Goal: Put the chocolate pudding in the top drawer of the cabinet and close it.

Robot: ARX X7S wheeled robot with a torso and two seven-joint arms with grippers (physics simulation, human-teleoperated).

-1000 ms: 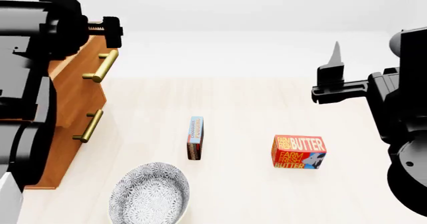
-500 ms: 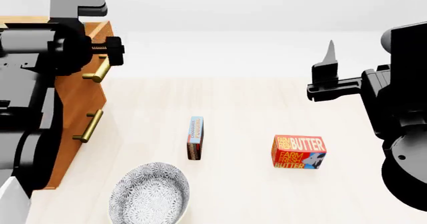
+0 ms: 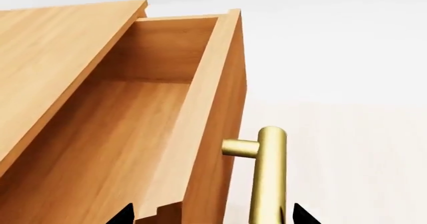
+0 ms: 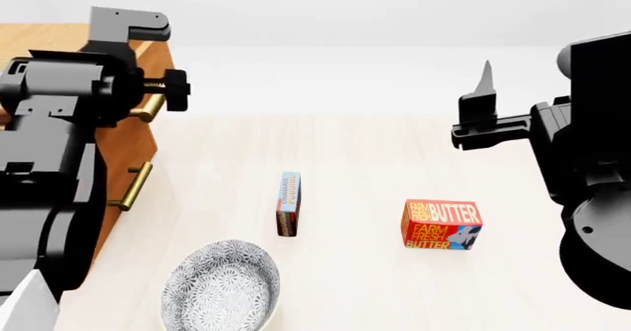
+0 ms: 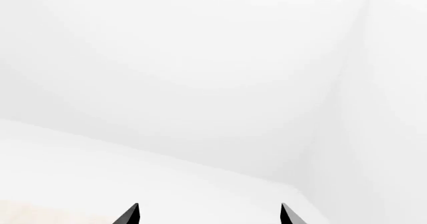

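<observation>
Top drawer (image 3: 167,114) is pulled open at frame left, left gripper (image 3: 210,215) spread wide around its brass handle (image 3: 267,179). Chocolate pudding (image 4: 289,203) sits mid-table on edge. Right gripper (image 5: 209,215) hangs open, empty.

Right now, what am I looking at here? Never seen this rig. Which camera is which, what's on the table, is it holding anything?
It is a simulated robot with two arms, each ending in a two-finger gripper. One picture looks down from its head; the other two come from cameras near each gripper.

The left wrist camera shows the top drawer of the wooden cabinet pulled open, seemingly empty. The left gripper has its open fingertips on either side of the brass handle, not clamped.

The right gripper hangs open in the air, holding nothing; its camera sees only white background.

On the pale table lie the chocolate pudding box standing on edge, a butter box and a patterned bowl.
</observation>
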